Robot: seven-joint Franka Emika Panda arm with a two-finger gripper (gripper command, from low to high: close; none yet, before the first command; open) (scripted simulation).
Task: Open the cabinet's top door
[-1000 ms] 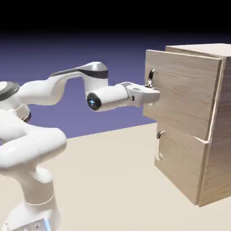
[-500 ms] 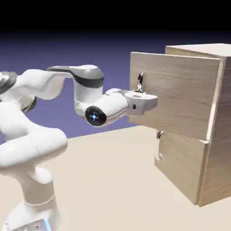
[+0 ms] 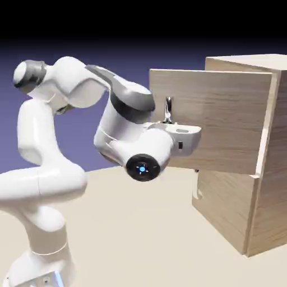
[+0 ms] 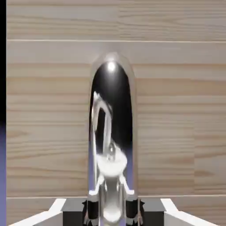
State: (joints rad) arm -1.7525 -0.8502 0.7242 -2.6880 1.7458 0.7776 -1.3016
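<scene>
Lowered end effector (image 4: 113, 212); elbow raised.

the pale tabletop (image 3: 140, 241) carries the robot arm's base (image 3: 45, 266) and the cabinet (image 3: 277, 168).

The top door (image 3: 224, 120) has the look of pale wood, its grain running in fine, smooth streaks with a satin-matt finish. The curved handle (image 4: 110, 132) is of polished, silvery metal, mirror-bright and smooth, with dark reflections and white highlights on its glossy surface. The cabinet body (image 3: 274, 162) shows the same light wood grain, low in sheen. The robot arm (image 3: 45, 185) has smooth white shells resembling glossy plastic, with dark grey bands (image 3: 130, 106) of smooth finish and a shiny black joint cap (image 3: 143, 168). The tabletop (image 3: 140, 241) appears smooth, beige and matt.
</scene>
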